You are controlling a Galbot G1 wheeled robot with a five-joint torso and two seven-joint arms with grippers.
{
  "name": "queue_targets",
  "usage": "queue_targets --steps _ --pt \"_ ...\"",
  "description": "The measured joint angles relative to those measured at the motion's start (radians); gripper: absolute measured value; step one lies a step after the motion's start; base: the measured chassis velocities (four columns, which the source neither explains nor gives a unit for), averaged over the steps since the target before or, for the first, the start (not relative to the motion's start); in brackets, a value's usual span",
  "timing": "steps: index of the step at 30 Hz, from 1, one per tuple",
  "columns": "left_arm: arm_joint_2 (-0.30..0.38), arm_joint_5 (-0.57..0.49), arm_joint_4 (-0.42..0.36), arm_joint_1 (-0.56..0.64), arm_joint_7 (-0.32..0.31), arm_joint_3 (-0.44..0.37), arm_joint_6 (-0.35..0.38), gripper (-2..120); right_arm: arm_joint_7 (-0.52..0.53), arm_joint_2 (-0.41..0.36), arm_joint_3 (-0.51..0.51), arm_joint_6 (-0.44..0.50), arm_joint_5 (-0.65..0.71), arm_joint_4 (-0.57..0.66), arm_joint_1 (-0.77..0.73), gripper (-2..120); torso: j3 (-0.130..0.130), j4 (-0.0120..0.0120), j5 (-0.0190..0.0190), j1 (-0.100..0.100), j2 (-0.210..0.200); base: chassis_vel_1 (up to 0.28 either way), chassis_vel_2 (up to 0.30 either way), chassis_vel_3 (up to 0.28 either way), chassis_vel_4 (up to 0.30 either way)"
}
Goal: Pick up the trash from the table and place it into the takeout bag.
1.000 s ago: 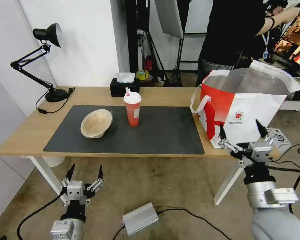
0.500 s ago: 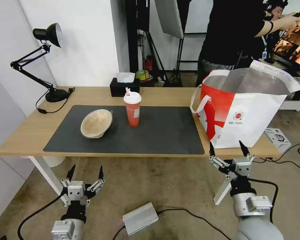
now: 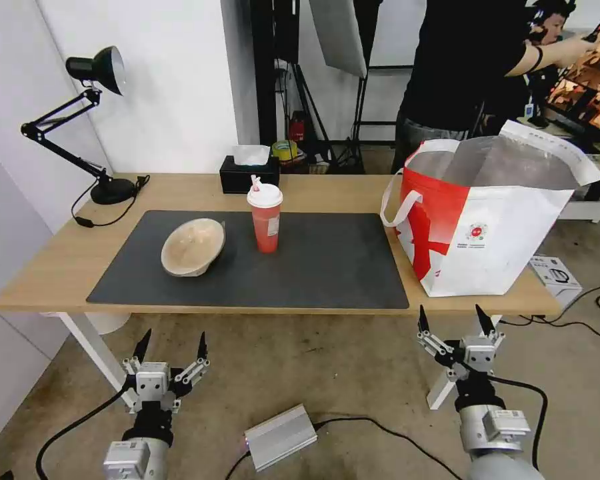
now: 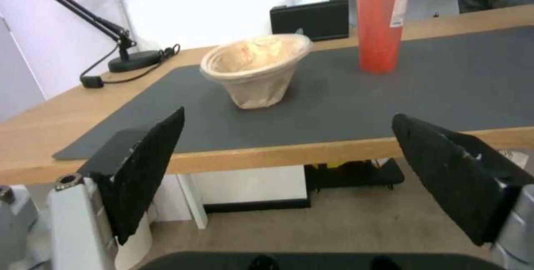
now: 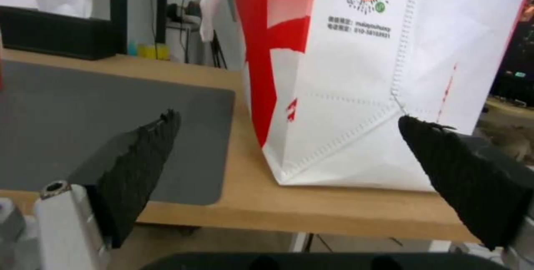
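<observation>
My right gripper [image 3: 452, 321] has dropped from up against the front of the takeout bag [image 3: 477, 227] to a spot just off the near edge of the table [image 3: 47, 267], in front of the bag's near corner. Its fingers stand apart and hold nothing. From the right wrist I look ahead at the bag's white front panel [image 5: 361, 86], with the table edge between the open jaws. I read that as a retreat after a drop: the arm is back down at its low waiting height, level with the other one.

My left gripper [image 3: 171, 341] hangs at the same height on the other side, in front of the table's near edge, also with fingers spread and empty, as it was a second ago. Through the left wrist camera the tan pulp bowl [image 4: 257, 69] sits straight ahead between the two finger pads, tilted on the dark mat [image 4: 423, 86], with the red drink cup [image 4: 382, 19] further back beside it.

On the table I can count two pieces of trash left: the pulp bowl [image 3: 193, 247] lying tipped on the mat and the red cup [image 3: 265, 219] standing upright near it, both well apart from the bag. I cannot see into the bag from here. My judgement is that the job is partly done, with both arms free and low for the next pick
</observation>
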Motion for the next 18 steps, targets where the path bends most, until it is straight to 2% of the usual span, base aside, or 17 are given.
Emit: queue_targets --steps 18 --pt "0.012 0.027 -0.044 -0.002 0.001 -0.015 -0.006 100 0.003 0.013 0.001 0.003 -0.003 -0.005 0.0 97 0.0 0.0 0.0 0.0 0.0 0.0 0.0 0.0 0.0"
